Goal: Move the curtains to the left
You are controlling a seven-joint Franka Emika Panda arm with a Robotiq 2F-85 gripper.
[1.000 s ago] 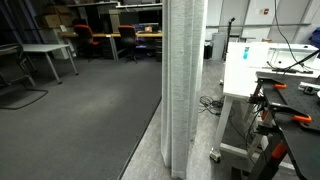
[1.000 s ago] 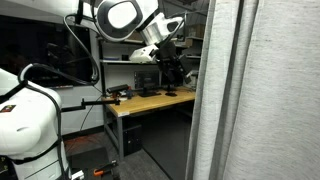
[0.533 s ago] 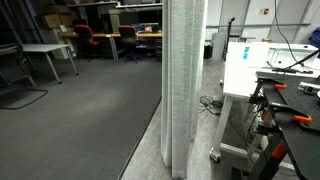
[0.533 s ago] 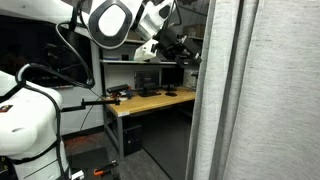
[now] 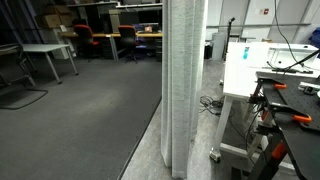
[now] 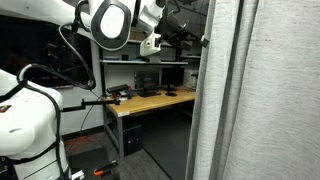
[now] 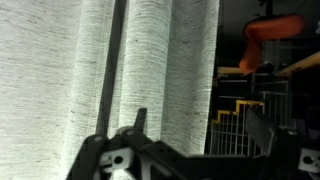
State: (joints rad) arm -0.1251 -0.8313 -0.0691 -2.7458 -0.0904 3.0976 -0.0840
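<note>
1. Over the last second the claw [image 6: 199, 37] was brought up and rightward, to the upper centre of an exterior view, just beside the curtains [image 6: 262, 95].
2. Claw observed fully spread in the wrist view; nothing is gripped.
3. Curtains unmoved, filling the right of the frame.
4. Judged: approach nearly complete, leftward push not yet begun.

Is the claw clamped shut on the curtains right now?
No, in the wrist view the claw has its fingers spread wide apart, with no fold of the curtains pinched between them.
</note>
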